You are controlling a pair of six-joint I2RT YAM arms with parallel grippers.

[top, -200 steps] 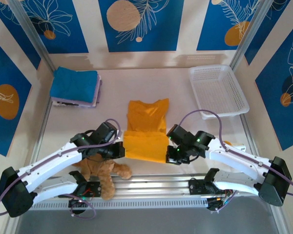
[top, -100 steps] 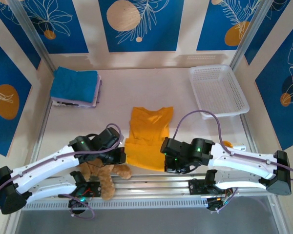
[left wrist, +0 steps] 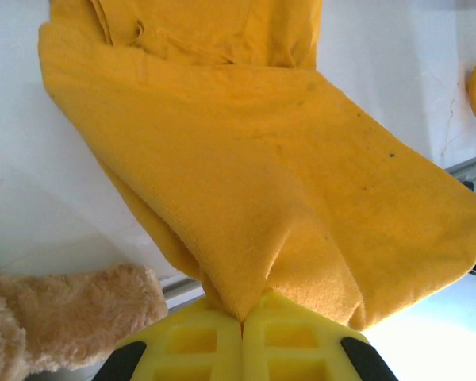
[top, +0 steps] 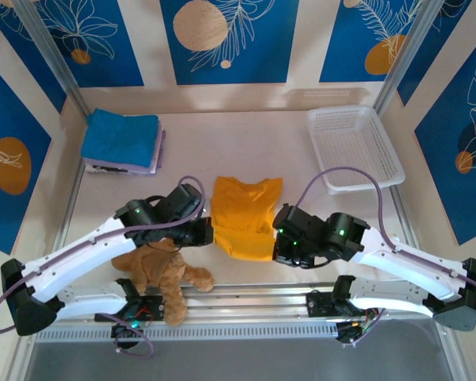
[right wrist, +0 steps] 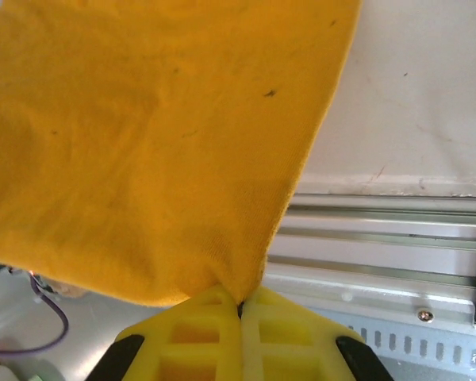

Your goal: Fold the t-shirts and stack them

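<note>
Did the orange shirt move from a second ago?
Yes. The orange shirt slid a little toward the arms' bases: its far edge now sits closer to level with the near rim of the white basket.

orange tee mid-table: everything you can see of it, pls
The mustard-orange soft cotton-looking t-shirt sits mid-table, its neck end away from the arms and flat on the white table. Its near edge is raised and sags between two pinched corners: the left gripper is shut on one, the right gripper on the other. The fabric is wrinkled, with a few dark specks.
</note>
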